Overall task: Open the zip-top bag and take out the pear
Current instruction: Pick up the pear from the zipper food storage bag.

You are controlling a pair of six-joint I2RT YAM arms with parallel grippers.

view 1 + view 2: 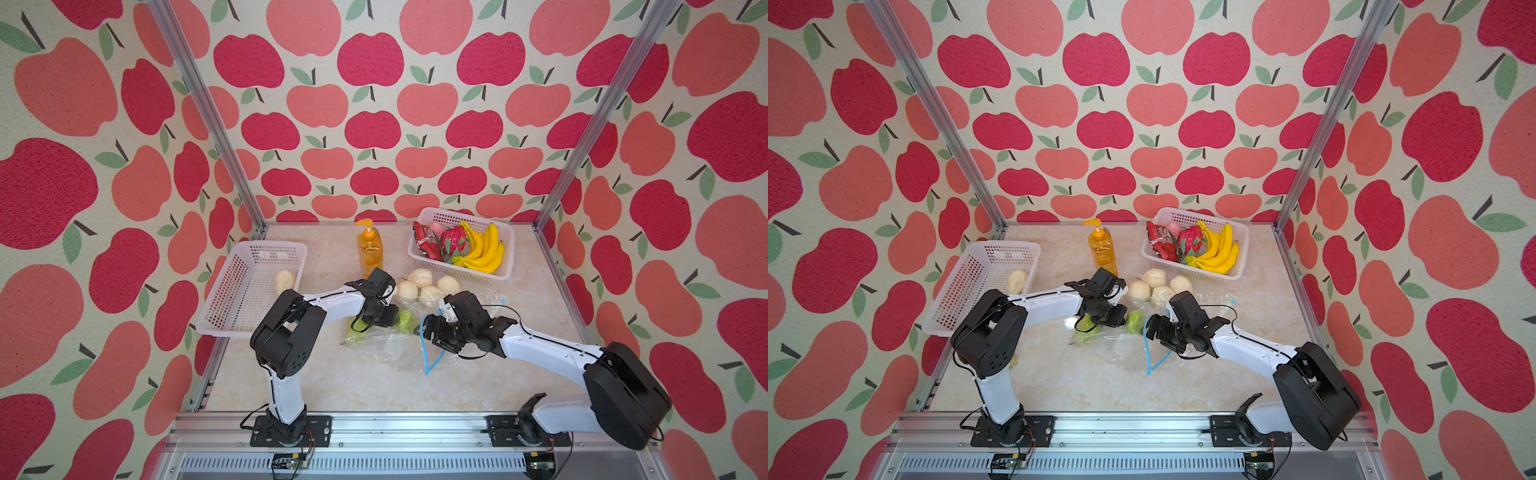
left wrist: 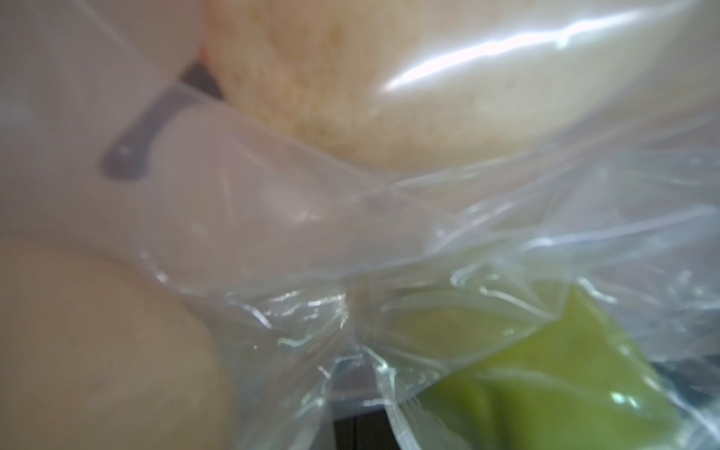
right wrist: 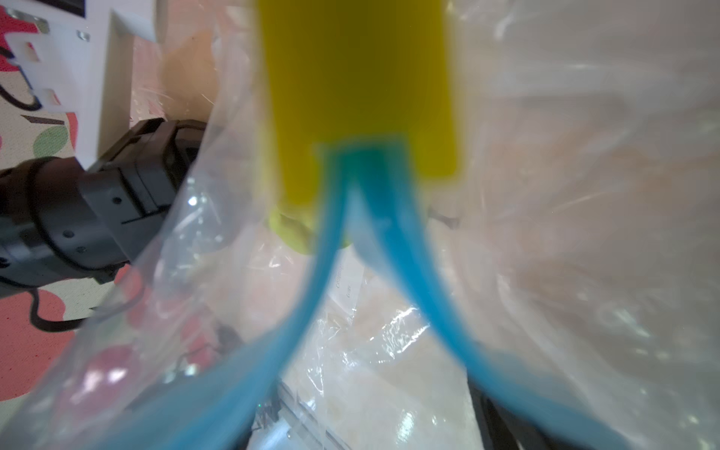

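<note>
the left gripper (image 1: 386, 318) was clenched on the film of the zip-top bag (image 1: 386, 347) mid-table, right over the green pear (image 1: 405, 321) lying inside it. whether the right gripper (image 1: 428, 330) at the blue zip seal (image 1: 428, 357) actually gripped it, i couldn't tell. a hard pull could slip or tear the thin film, or drag the bag and pear into the buns (image 1: 430, 296) just beyond.

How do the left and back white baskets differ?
The left basket holds just one pale bun; the back basket is crowded with bananas and a dragon fruit. The left basket sits at the table's side edge, the back basket at its far edge. Both are white and perforated.
</note>
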